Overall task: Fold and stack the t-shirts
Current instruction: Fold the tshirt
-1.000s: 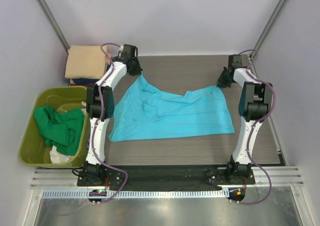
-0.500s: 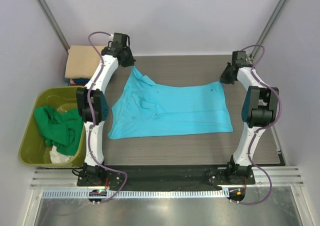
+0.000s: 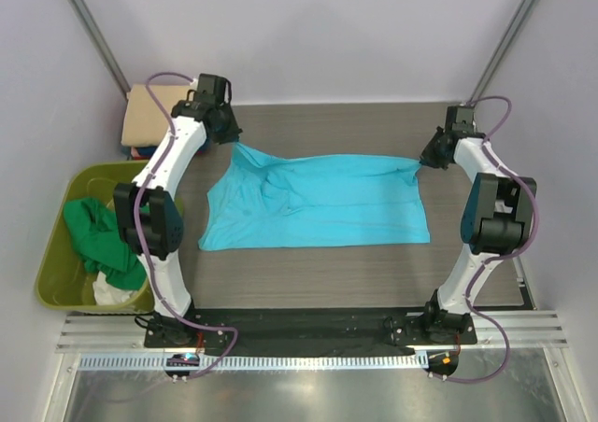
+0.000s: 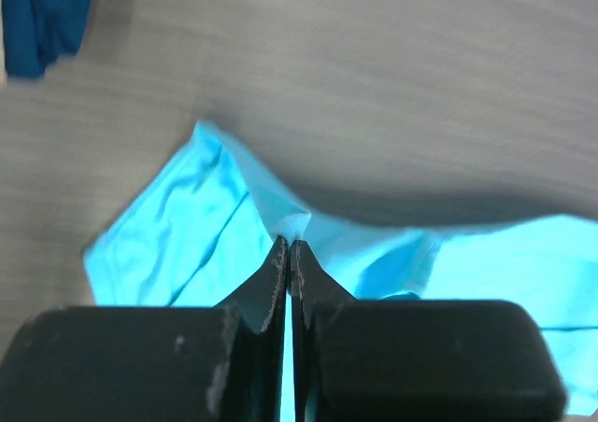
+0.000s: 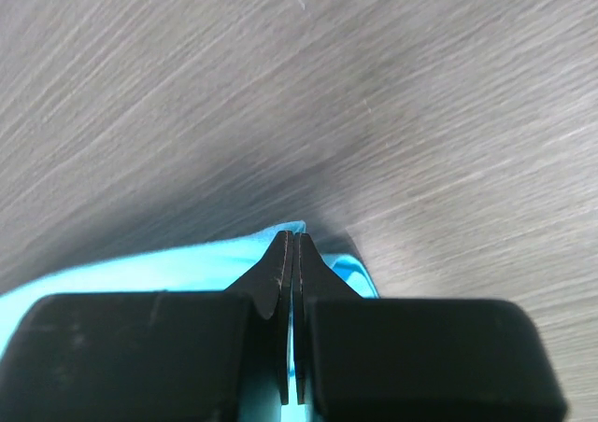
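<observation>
A bright turquoise t-shirt (image 3: 313, 203) is stretched across the middle of the table, its far edge pulled taut between the two grippers. My left gripper (image 3: 230, 138) is shut on its far left corner, seen pinched between the jaws in the left wrist view (image 4: 289, 245). My right gripper (image 3: 425, 158) is shut on the far right corner, with turquoise cloth (image 5: 168, 268) showing beside the closed jaws (image 5: 292, 237). A folded tan t-shirt (image 3: 154, 114) tops a stack at the back left, with dark blue and red edges (image 3: 140, 150) under it.
An olive-yellow bin (image 3: 56, 282) at the left holds a green t-shirt (image 3: 98, 235) and a white one (image 3: 114, 294). The wood-grain table (image 3: 374, 128) ends at a black strip near the arm bases. A dark blue cloth (image 4: 42, 16) shows in the left wrist view's corner.
Both grippers have moved outward, the left one to the left and the right one to the right, pulling the turquoise shirt's far edge straight and flattening it.
</observation>
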### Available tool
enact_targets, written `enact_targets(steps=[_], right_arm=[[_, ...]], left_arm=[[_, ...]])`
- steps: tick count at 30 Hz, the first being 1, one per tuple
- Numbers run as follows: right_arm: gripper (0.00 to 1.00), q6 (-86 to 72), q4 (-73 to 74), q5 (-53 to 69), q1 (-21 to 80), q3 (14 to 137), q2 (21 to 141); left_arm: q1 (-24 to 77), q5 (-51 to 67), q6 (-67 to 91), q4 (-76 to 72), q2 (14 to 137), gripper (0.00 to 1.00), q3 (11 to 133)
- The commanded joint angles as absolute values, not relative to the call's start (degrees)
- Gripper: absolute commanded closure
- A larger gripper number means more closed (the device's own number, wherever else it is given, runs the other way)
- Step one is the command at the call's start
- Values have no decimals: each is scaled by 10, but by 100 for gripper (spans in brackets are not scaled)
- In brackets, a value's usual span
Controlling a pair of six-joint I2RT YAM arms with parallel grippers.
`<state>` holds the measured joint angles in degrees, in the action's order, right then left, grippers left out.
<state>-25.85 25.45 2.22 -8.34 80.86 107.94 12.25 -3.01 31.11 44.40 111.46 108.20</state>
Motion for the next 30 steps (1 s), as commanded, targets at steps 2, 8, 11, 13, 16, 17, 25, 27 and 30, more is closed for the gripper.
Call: enact_targets(steps=[2,8,11,13,16,17,25,27,30], right_arm=[[99,-263,236,27,-81,790,1023],[99,-258,228,33,-80,761,1002],[99,-257,224,25,-81,743,984],[99,-254,222,17,-80,732,973],[99,-256,220,4,-81,701,948],[99,-256,219,3,-81,685,940],[34,-278,213,-47,-82,610,894],[14,-287,229,-78,-82,615,891],[11,-291,228,-83,-77,623,877]], left_arm=[[122,-37,329,440,1036,100,1001],[125,-44,363,438,974,100,914],[127,-40,379,436,936,100,867],[130,-28,390,434,906,100,832],[131,-16,400,432,862,100,778],[131,-12,401,430,849,100,765],[133,50,420,423,707,65,579],[134,60,426,421,682,56,537],[141,48,436,408,650,44,507]])
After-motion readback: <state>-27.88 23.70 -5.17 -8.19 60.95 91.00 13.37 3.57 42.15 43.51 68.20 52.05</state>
